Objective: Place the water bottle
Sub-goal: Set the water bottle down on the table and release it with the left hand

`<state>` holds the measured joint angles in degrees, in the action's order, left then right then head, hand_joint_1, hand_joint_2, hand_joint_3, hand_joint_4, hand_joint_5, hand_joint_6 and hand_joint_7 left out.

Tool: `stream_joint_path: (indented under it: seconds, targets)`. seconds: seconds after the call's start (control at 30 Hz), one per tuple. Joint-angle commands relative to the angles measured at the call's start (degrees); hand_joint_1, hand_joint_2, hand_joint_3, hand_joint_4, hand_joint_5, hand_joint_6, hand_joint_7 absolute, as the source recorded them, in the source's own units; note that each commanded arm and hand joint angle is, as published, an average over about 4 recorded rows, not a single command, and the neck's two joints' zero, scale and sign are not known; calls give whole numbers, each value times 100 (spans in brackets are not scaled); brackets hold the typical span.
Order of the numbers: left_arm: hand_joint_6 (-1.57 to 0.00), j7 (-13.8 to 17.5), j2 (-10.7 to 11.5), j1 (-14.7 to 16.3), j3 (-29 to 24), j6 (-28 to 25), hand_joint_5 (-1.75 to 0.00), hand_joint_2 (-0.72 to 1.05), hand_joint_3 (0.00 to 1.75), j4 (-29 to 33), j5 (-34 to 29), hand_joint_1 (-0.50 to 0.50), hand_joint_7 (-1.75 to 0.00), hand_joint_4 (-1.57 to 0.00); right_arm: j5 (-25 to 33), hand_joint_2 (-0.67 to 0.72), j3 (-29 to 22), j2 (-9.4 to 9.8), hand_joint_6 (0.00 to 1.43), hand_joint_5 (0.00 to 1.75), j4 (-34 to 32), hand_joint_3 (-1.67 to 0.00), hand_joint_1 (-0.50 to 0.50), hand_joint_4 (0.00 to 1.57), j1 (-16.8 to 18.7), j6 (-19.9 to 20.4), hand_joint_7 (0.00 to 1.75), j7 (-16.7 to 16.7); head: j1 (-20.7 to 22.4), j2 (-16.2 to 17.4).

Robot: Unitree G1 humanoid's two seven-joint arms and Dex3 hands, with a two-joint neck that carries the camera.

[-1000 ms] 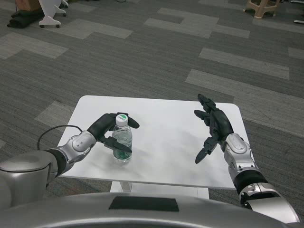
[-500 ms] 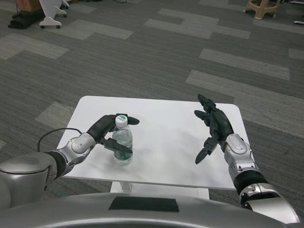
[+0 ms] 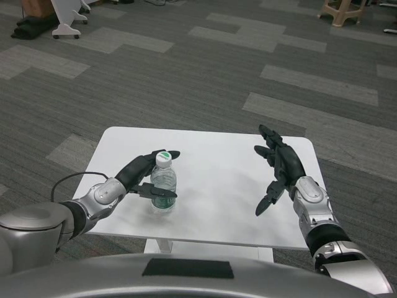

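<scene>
A white table [image 3: 217, 139] with rounded corners sits in the middle of the head view, on grey carpet [image 3: 186, 68] patterned with paler rectangular patches. A small clear water bottle [image 3: 163, 182] with a white and green cap stands upright on the table at about 8 o'clock from the table's centre, close to the near edge and with a strip of bare tabletop between it and the left edge.

The robot's left hand [image 3: 144, 172] reaches in from 8 o'clock and wraps the bottle: one finger curves behind the cap, another crosses the front of the body near the green label. It appears to be gripping the bottle, though whether the fingers press firmly or only rest against it is hard to judge from this angle.

The right hand [image 3: 278, 167] hovers over the right side of the table at about 3 o'clock, fingers spread apart and holding nothing. Between the two hands lies a broad stretch of bare white surface, and more bare top runs toward the far edge at 12 o'clock.

A thin black cable [image 3: 71, 179] loops off the left forearm past the table's left edge. At the picture's top, a white wheeled base [image 3: 65, 25] at 11 o'clock and a tan stool [image 3: 341, 9] at 1 o'clock are both cut off by the frame.
</scene>
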<state>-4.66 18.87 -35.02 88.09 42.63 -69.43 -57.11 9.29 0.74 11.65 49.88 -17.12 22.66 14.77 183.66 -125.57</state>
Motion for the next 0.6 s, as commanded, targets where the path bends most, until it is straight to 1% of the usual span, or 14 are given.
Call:
stream_joint_path:
  seconds: [0.03, 0.17, 0.5, 0.6]
  targets:
    - [-31, 75, 143, 105, -6, -9, -72, 100, 9, 87, -55, 50, -5, -5, 29, 66, -65, 44, 0, 68, 4, -14, -12, 0, 16, 55, 0, -18, 9, -3]
    - [-23, 119, 201, 199, -33, 42, -62, 105, 9, 173, -156, 50, 0, 0, 29, 66, -65, 55, 0, 68, 4, -16, -12, 0, 16, 55, 0, -18, 9, -20]
    - [-12, 125, 405, 412, -59, 349, -62, 105, 9, 346, -266, 50, 0, 0, 29, 66, -65, 57, 0, 68, 4, -16, -12, 0, 16, 55, 0, -18, 30, -28]
    - [-6, 121, 449, 458, -68, 391, -62, 105, 9, 364, -294, 50, 0, 0, 29, 66, -65, 57, 0, 68, 2, -12, -12, 0, 16, 55, 0, -18, 46, -28]
